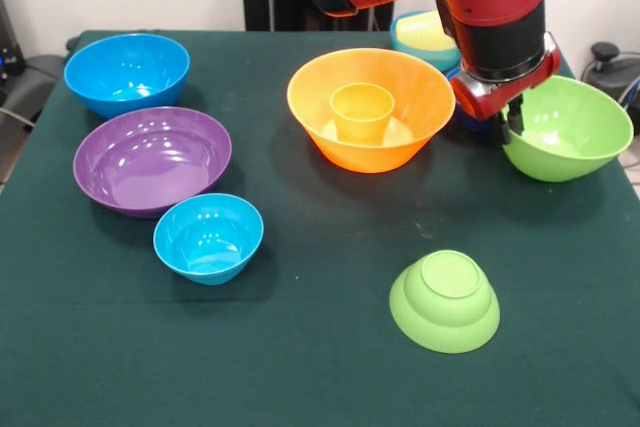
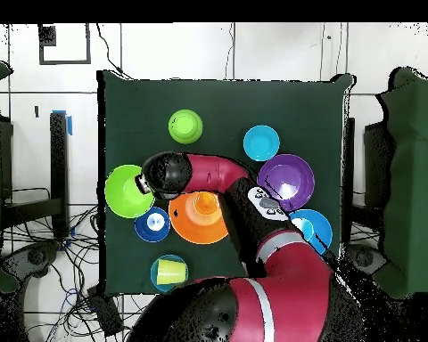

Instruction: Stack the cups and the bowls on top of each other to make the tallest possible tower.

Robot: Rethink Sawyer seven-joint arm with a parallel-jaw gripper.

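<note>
Pincer: my pincer (image 1: pixel 514 119) is down at the inner rim of the big green bowl (image 1: pixel 570 127), which sits tipped up on that side. Looks like it's pinching the wall, but I honestly can't tell if it's clamped or loose, the wrist hides it.
Step in hand: I'd say I'm picking up or tilting that green bowl, so the tower itself isn't started.
Orange pair: the orange cup (image 1: pixel 362 110) already stands upright inside the big orange bowl (image 1: pixel 400 77), just beside the arm.
Other bowls: big blue bowl (image 1: pixel 127 71), purple bowl (image 1: pixel 152 158) and small light blue bowl (image 1: pixel 208 236) sit close together on the far side of the surface (image 1: pixel 300 367) from the arm; a small green bowl (image 1: pixel 445 300) lies upside down, well apart.
Behind the arm: overhead shows a dark blue bowl (image 2: pixel 152 224) and a yellow cup in another light blue bowl (image 2: pixel 169 271).
Next move: my guess is lift the green bowl clear without clipping the orange bowl, then set it down level on a wide base.
</note>
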